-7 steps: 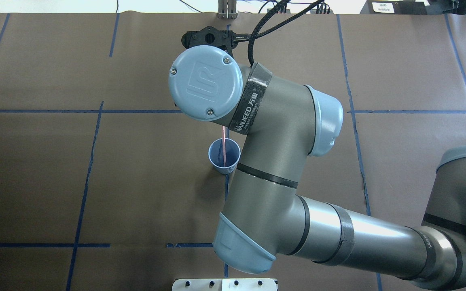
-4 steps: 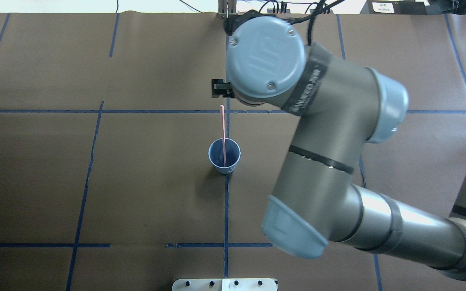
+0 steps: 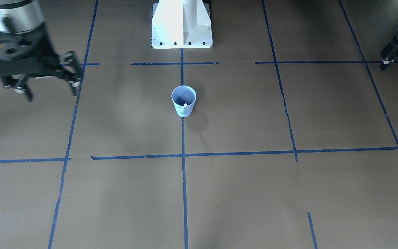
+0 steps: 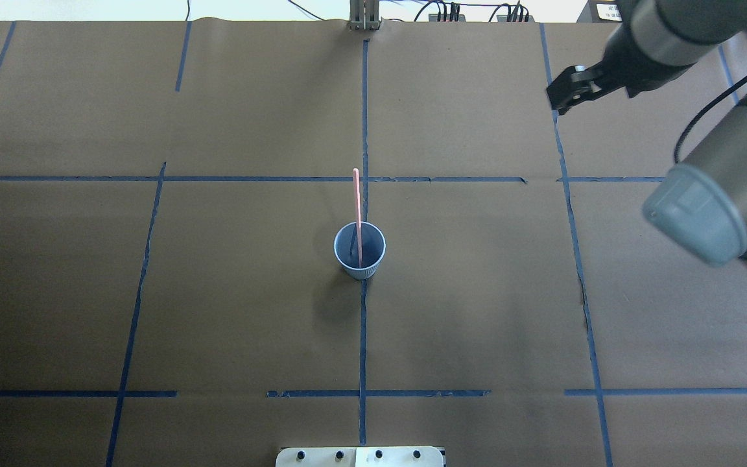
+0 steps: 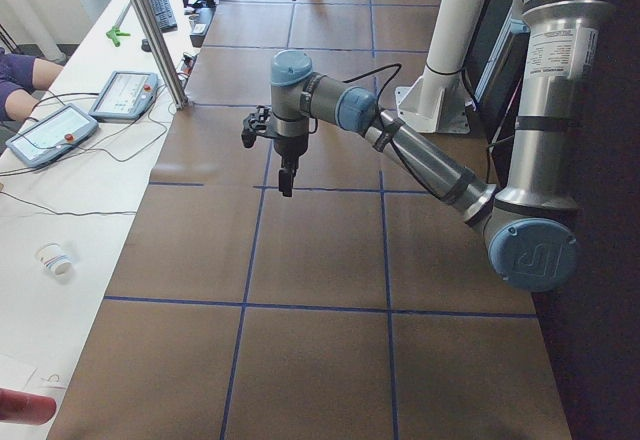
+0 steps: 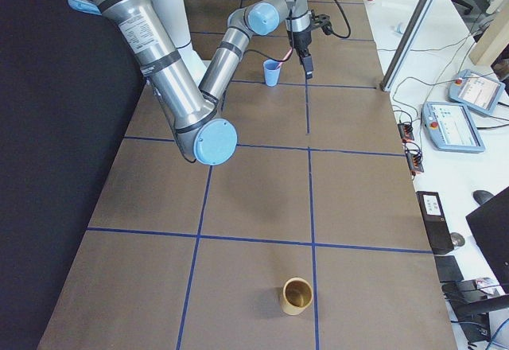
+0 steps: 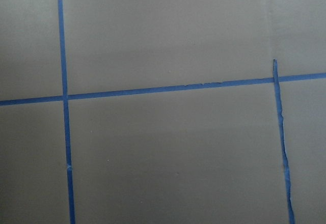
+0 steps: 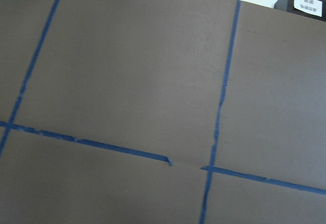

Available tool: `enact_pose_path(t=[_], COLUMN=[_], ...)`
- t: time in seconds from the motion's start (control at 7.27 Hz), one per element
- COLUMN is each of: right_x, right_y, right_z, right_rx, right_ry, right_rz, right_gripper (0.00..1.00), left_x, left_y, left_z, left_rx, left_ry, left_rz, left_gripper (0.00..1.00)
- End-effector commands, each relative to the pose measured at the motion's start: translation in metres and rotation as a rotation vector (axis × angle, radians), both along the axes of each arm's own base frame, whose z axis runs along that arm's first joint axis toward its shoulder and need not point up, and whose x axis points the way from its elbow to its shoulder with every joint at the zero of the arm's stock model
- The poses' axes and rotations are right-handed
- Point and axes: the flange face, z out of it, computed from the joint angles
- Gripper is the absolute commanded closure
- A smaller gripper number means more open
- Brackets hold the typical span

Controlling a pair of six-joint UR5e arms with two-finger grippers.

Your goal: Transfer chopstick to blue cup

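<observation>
The blue cup (image 4: 373, 251) stands upright at the table's middle; it also shows in the front-facing view (image 3: 183, 110) and the right view (image 6: 272, 74). One pinkish chopstick (image 4: 356, 201) stands in it, leaning on the far rim; in the front-facing view only its pale tip (image 3: 185, 104) shows. My right gripper (image 3: 51, 90) is open and empty, raised well off to the cup's side, at the far right in the overhead view (image 4: 560, 100). My left gripper (image 3: 392, 57) is cut off at the frame edge in the front-facing view; it is open.
A tan cup (image 6: 297, 296) stands near the table's right end. The robot's white base (image 3: 181, 24) sits behind the blue cup. Blue tape lines cross the brown table cover. The left wrist view shows only bare table and tape; the right one also shows a black box and cables at the table's edge.
My right arm has swung from above the blue cup to the far right. The chopstick, earlier under the wrist, stands free in the cup.
</observation>
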Motion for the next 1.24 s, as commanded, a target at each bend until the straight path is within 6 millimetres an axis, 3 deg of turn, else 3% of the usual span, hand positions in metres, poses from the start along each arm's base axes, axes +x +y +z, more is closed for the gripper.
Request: enact_pose_path(t=[0.0,0.14,0.41,0.55,0.69,0.83,0.96,1.1], right_x=[0.118,0.16,0.255,0.268,0.268,0.268,0.27,0.27], right_y=[-0.028,-0.036,-0.03,-0.02,0.013,0.025,0.033,0.043], right_z=[0.097,0.149,0.276,0.311,0.356,0.379,0.409,0.419], right_rx=[-0.06,-0.046,-0.056,-0.087,-0.167,-0.19,-0.247,-0.265], right_ry=[-0.025,-0.054,-0.136,-0.168,-0.165,-0.155,-0.161,-0.163], right_rz=[-0.089,-0.133,-0.156,-0.142,-0.134,-0.13,-0.121,-0.12], right_gripper=[0.0,0.0,0.0,0.0,0.0,0.0,0.0,0.0], left_x=[-0.025,-0.04,-0.073,-0.083,-0.084,-0.084,-0.085,-0.086], left_y=[0.011,0.006,-0.011,-0.014,-0.014,-0.012,0.003,0.015], left_z=[0.039,0.068,0.152,0.179,0.2,0.217,0.233,0.243], left_rx=[-0.017,-0.031,-0.034,-0.039,-0.074,-0.108,-0.143,-0.157], left_ry=[-0.023,-0.007,0.092,0.094,0.092,0.092,0.091,0.091], left_rz=[0.029,0.063,0.088,0.071,0.066,0.064,0.063,0.06], left_gripper=[0.0,0.0,0.0,0.0,0.0,0.0,0.0,0.0])
